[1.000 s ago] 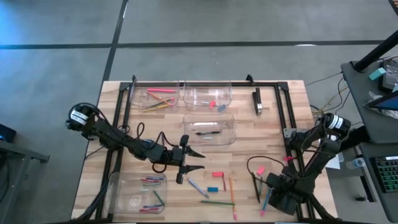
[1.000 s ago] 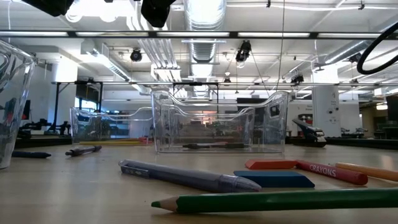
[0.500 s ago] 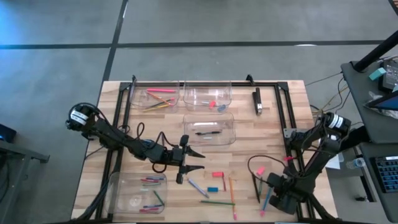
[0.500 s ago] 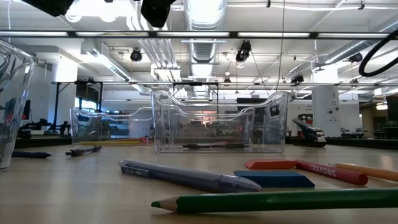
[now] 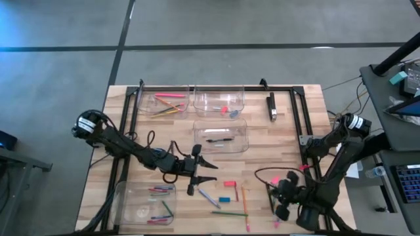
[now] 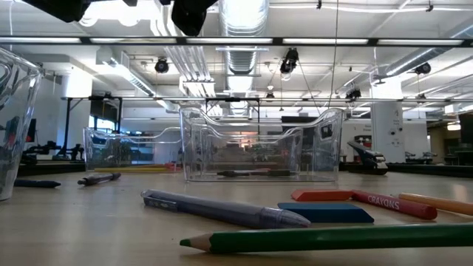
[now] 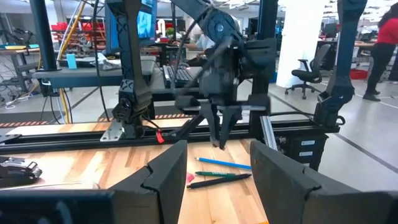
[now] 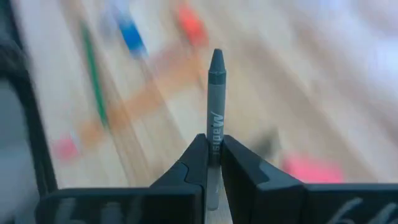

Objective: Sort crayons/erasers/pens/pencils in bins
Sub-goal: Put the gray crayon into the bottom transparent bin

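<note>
The right hand has its two dark fingers pressed together on a dark grey-green crayon — a short waxy stick with a blunt cone tip and a paper wrapper with white lettering, standing up out of the pinch. From above, that hand sits over the near right part of the table, among scattered sticks.

The left hand hangs mid-table with its fingers spread, nothing between them, just near the clear bin that holds dark pens.

Around them the pale wood-grain table carries plenty. Two clear bins stand along the far edge: one with pink and yellow pencils, one with a red-pink eraser and a light blue one. A fourth bin at the near left holds red, blue and green crayons. Loose between the arms lie a grey-purple pen, a flat blue eraser, a red eraser, a red crayon marked "CRAYONS", an orange pencil and a long green pencil with a sharpened tip. A pink eraser lies close by the right hand. A black oblong block rests at the far right. Black metal rails frame the table's sides and back.

The bins are thin glossy plastic with rounded corners.
</note>
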{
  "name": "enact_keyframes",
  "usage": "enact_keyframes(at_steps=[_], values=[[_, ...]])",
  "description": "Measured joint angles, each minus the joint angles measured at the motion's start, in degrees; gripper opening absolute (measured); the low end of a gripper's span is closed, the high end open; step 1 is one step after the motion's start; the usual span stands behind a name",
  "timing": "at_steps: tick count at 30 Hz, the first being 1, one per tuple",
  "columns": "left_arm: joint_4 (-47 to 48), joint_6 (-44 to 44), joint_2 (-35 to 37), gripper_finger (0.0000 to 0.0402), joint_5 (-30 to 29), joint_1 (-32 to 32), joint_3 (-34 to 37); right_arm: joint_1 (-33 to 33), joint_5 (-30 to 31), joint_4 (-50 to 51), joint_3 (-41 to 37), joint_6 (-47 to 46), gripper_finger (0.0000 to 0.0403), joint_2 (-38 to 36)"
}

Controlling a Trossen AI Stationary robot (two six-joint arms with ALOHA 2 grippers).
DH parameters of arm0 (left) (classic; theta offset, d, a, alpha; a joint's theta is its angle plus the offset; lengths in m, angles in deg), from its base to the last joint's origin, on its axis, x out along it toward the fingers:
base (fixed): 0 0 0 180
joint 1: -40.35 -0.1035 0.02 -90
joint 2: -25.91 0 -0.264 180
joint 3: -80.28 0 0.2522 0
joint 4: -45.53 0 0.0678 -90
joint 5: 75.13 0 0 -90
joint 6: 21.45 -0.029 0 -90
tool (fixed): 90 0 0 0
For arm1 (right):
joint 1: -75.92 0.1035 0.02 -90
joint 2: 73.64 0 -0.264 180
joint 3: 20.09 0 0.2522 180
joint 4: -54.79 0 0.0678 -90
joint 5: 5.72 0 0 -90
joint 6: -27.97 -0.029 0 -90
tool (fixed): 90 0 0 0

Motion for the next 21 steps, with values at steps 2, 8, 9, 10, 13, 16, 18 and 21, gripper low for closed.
enact_keyframes(at_steps=[2,8,9,10,13,16,18,21], values=[[-0.45,0.03,-1.26,0.0161,0.07,0.0,-0.72,-1.15,8.08,-3.58,0.06,4.54,0.0024,0.0],[-1.73,4.13,-6.52,0.0161,2.37,-0.06,-5.94,-7.42,16.92,-20.57,-0.12,27.59,0.0024,-0.07],[-1.56,4.55,-7.53,0.0162,2.99,-0.1,-6.99,-8.55,17.16,-24.4,-0.12,32.26,0.0024,-0.07],[-1.13,4.61,-8.47,0.0164,3.6,-0.15,-8.03,-9.61,17.22,-28.1,-0.12,37.11,0.0024,-0.07],[-0.67,4.69,-10.78,0.0182,5.01,-0.33,-10.28,-12.2,16.75,-38.27,-0.12,49.14,0.0024,-0.07],[-0.69,5.88,-12.3,0.0213,5.44,-0.35,-11.95,-13.96,16.45,-43.23,-0.12,55.78,0.0024,-0.07],[-0.75,6.0,-12.76,0.0237,5.46,-0.39,-12.37,-14.78,16.42,-44.41,-0.12,57.34,0.0024,-0.07],[-0.7,6.11,-12.88,0.0267,4.37,-0.46,-12.39,-15.84,16.42,-44.55,-0.12,57.97,0.0024,-0.07]])
